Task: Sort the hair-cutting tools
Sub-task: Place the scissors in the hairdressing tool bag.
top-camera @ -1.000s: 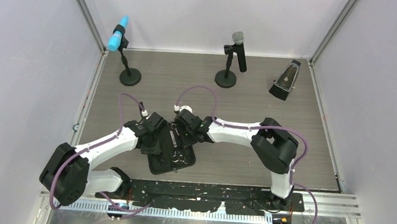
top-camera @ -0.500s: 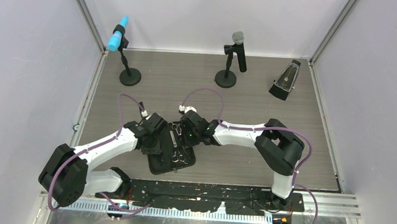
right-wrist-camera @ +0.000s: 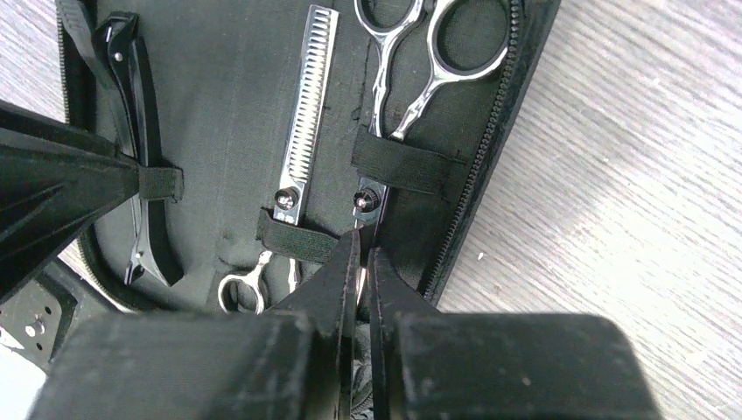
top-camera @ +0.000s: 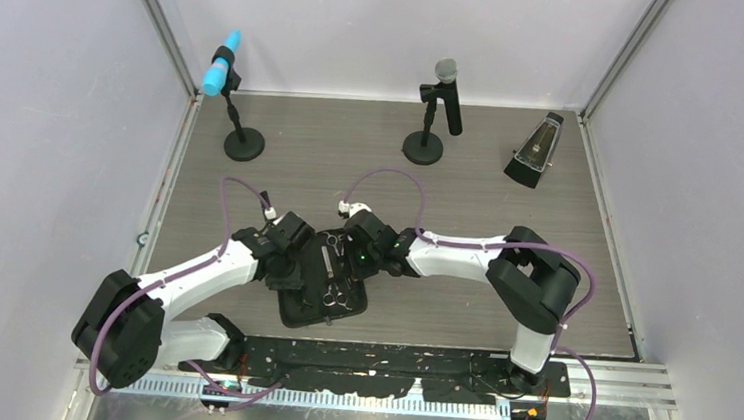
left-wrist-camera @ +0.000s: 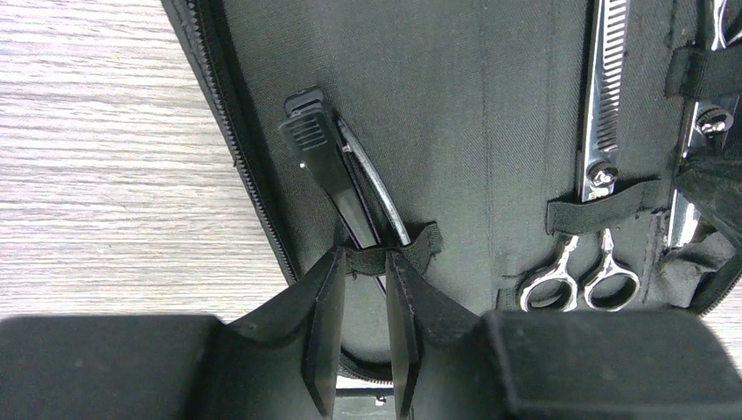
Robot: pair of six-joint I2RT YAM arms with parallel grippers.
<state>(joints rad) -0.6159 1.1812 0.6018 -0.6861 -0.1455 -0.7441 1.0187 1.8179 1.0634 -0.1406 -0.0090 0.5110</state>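
The black zip case [top-camera: 312,312] lies open between my arms. Two black hair clips [left-wrist-camera: 337,171] sit under an elastic strap at its left. My left gripper [left-wrist-camera: 363,258] is part open around them at that strap; it shows in the top view [top-camera: 292,280] too. The toothed silver scissors [left-wrist-camera: 601,122] lie strapped in the middle. The second silver scissors [right-wrist-camera: 411,61] lie under a strap by the right zip edge. My right gripper [right-wrist-camera: 363,243] is shut on their blade, just past the pivot [right-wrist-camera: 363,203]. I see no flat black comb.
A blue-headed microphone [top-camera: 221,76] on a round base stands at the back left. A grey-headed microphone [top-camera: 444,95] stands at the back centre. A dark metronome [top-camera: 535,148] stands at the back right. Walls close in three sides.
My right arm has shifted a little: its elbow swung right and the gripper slid slightly down along the case. My left gripper has stayed at the clips.
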